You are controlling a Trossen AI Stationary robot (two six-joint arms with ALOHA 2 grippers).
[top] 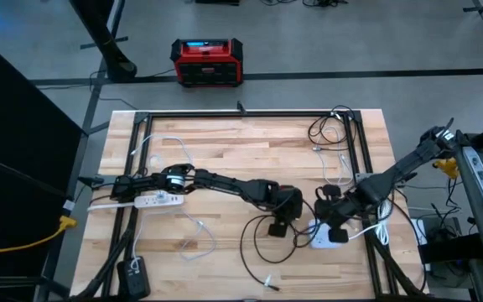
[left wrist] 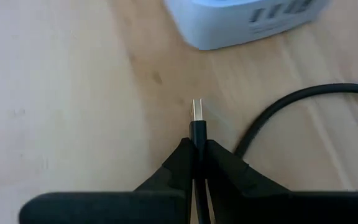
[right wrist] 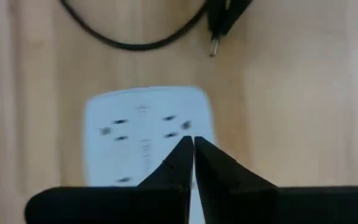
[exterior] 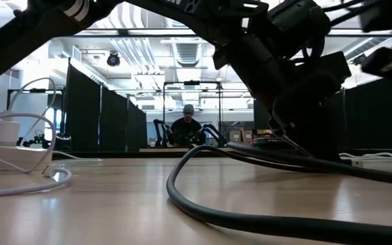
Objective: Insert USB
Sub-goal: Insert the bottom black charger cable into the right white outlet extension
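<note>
Wooden table [top: 225, 151] seen from above, framed by black rails, with both dark arms reaching toward the near right part of the top. Left gripper [left wrist: 197, 144] clamped tight on a black USB cable [left wrist: 198, 132], just behind the plug, with the silver USB plug [left wrist: 196, 111] sticking out past the fingertips and pointing toward a white power strip [left wrist: 241, 22]. Plug near the strip but not touching it; a stretch of bare wood between plug tip and strip edge. Black cable [top: 254, 243] curling in a loop across the boards behind the left gripper [top: 285, 220].

Right gripper [right wrist: 193, 146] fully closed, holding nothing, fingertips poised over the top face of the white power strip [right wrist: 145, 134]; contact with the strip impossible to tell. Same strip [top: 329, 236] in the overhead view, lying just beside the right gripper [top: 332, 220], near the table's right rail.

Second white power strip [top: 153, 200] farther left, under the left arm, with thin white cables [top: 193, 226] trailing off. Red and black box [top: 207, 61] on the floor beyond the table. Seated person [exterior: 188, 126] far back in the room.
</note>
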